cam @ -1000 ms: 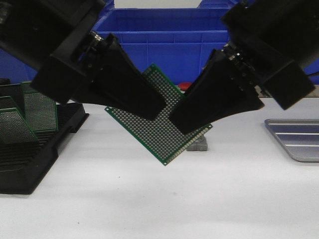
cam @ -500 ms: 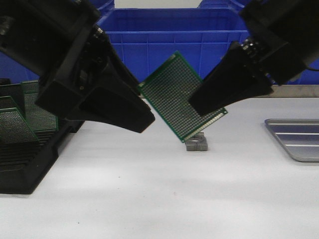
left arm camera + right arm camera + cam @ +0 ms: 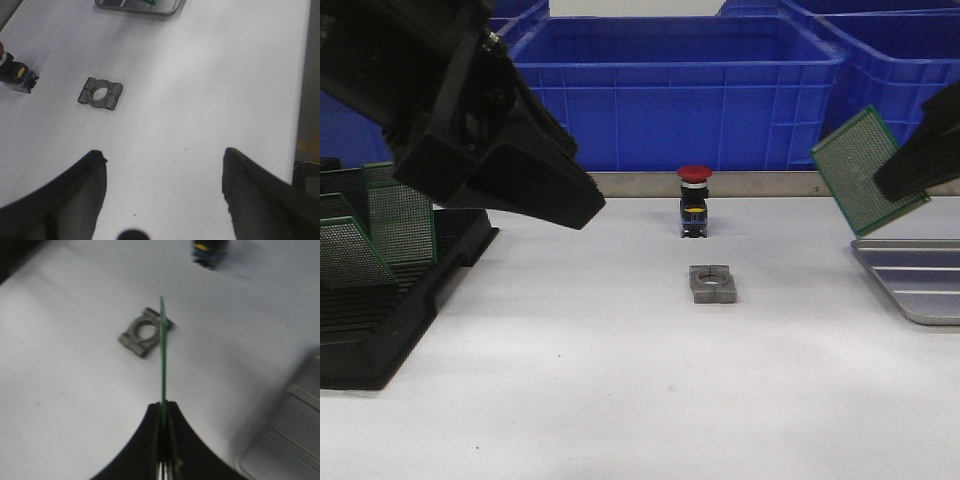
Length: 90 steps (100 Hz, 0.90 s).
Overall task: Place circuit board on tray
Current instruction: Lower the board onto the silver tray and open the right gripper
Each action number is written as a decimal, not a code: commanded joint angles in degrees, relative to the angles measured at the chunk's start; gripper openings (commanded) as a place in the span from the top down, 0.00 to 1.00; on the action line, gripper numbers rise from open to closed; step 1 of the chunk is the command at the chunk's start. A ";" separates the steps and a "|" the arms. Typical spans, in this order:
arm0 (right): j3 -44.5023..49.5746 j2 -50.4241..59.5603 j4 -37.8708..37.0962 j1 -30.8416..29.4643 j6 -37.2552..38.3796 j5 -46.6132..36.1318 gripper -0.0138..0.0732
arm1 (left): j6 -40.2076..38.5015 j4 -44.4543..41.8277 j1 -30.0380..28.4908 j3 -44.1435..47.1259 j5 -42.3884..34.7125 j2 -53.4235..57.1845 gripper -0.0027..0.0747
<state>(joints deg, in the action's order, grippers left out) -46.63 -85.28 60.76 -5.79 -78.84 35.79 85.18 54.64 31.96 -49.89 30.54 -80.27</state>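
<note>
My right gripper point(image 3: 892, 190) is shut on a green circuit board point(image 3: 865, 170) and holds it tilted in the air, just above the far-left corner of the silver ribbed tray point(image 3: 916, 282) at the right edge. In the right wrist view the board point(image 3: 162, 357) shows edge-on between the shut fingers, my right gripper point(image 3: 163, 405) gripping its end, with the tray point(image 3: 287, 440) off to one side. My left gripper point(image 3: 585, 208) hangs over the left-middle of the table; in the left wrist view it point(image 3: 164, 152) is open and empty.
A black slotted rack point(image 3: 390, 300) at the left holds several green boards point(image 3: 400, 222). A grey metal clamp block point(image 3: 712, 283) lies mid-table, a red-capped push button point(image 3: 694, 200) stands behind it. Blue bins point(image 3: 680, 85) line the back.
The right gripper has carried the circuit board from the table's middle to the right, above the tray's edge. The left gripper has let go of the board and drawn back to the left.
</note>
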 commanded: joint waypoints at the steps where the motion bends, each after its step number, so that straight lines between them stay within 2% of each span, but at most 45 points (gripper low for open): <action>1: -1.72 -0.75 2.70 -2.40 0.85 -3.99 0.98 | -0.54 1.97 -0.12 -1.83 -0.80 1.94 0.37; 23: -1.72 -6.88 5.71 -3.88 0.85 -12.34 0.98 | -0.54 1.97 -0.12 -1.83 -0.80 1.94 0.37; 44: -1.72 -9.18 7.75 -3.88 0.85 -14.85 0.96 | -0.54 1.97 -0.12 -1.83 -0.80 1.94 0.37; 51: -1.72 -9.18 7.75 -3.88 1.35 -15.27 0.83 | -0.54 1.97 -0.12 -1.83 -0.80 1.94 0.37; 58: -1.72 -9.18 7.75 -3.88 2.37 -15.73 0.62 | -0.54 1.97 -0.12 -1.83 -0.80 1.94 0.37; 64: -1.72 -9.06 7.75 -3.88 2.37 -16.72 0.38 | -0.54 1.97 -0.12 -1.83 -0.80 1.94 0.37; 65: -1.72 -9.06 7.75 -3.88 2.37 -16.85 0.38 | -0.54 1.97 -0.12 -1.83 -0.80 1.94 0.37; 70: -1.72 -8.94 7.75 -3.88 2.37 -17.96 0.23 | -0.54 1.97 -0.12 -1.83 -0.80 1.94 0.37; 77: -1.72 -8.58 7.75 -3.88 2.37 -19.36 0.14 | -0.54 1.97 -0.12 -1.83 -0.80 1.94 0.37; 90: -1.72 -6.69 7.70 -3.88 2.37 -19.62 0.17 | -0.54 1.97 -0.67 -1.83 -0.80 1.98 0.37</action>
<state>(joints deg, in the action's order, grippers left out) -46.63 -95.90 67.40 -9.42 -76.51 16.56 85.18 54.64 31.83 -49.89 30.54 -80.27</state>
